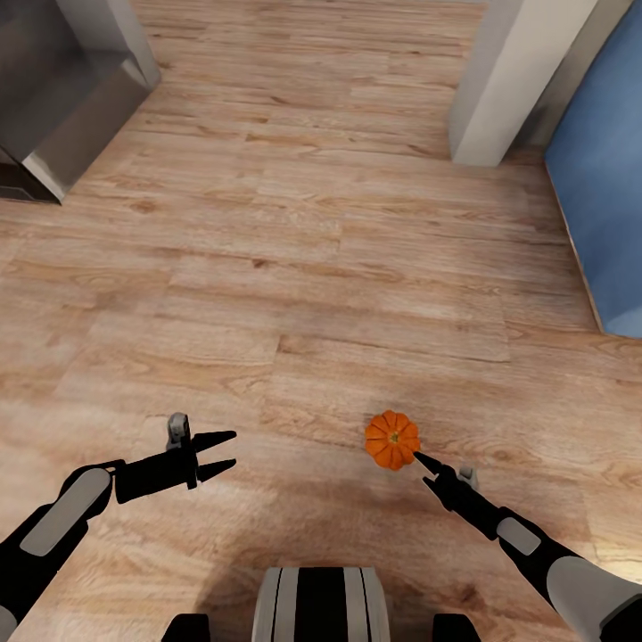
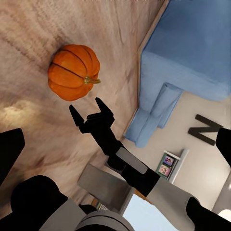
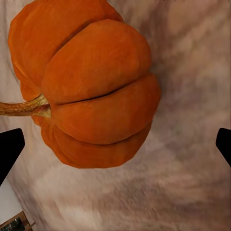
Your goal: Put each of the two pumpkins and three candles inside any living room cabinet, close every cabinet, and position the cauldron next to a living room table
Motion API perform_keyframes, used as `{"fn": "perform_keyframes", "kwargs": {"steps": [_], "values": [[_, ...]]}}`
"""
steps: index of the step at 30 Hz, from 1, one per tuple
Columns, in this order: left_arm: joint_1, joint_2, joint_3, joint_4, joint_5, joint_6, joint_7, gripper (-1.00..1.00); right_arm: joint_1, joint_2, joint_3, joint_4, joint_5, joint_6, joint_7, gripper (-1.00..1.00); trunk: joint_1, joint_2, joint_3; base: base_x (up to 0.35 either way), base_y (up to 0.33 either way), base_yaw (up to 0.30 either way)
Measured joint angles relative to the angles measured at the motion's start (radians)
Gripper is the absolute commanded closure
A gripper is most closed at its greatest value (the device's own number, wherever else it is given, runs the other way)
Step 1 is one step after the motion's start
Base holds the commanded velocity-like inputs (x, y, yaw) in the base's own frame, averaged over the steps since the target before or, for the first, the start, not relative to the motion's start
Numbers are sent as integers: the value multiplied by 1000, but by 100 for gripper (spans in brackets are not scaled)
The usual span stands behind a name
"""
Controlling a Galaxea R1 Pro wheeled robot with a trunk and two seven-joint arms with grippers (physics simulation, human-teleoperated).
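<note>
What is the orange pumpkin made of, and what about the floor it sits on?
The pumpkin looks like real squash: matte, ribbed orange skin with a dry, woody tan stem, though it could be a plastic copy. The floor looks like light wood planks, with visible grain, knots and seams.

a pumpkin lies on the floor at about 1 o'clock, just before the right end effector. the left end effector hangs at 11 o'clock, well apart. a sofa stands at 2 o'clock.
</note>
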Motion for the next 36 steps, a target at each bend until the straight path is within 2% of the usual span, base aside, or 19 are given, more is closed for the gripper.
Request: {"fn": "perform_keyframes", "kwargs": {"steps": [23,26,33,36], "values": [[0,2,0,0,1,0,-1,-100,0,0,0,0,2,-1,-6,-100,0,0,0,46,27,0],[0,2,0,0,0,0,-2,-100,0,0,0,0,2,-2,-6,-100,2,-1,-11,0,0,0],[0,2,0,0,2,0,-2,-100,0,0,0,0,2,-2,-6,-100,2,-1,-12,0,0,0],[0,2,0,0,2,0,-2,-100,0,0,0,0,2,-2,-6,-100,3,-1,-23,0,0,0]]}}
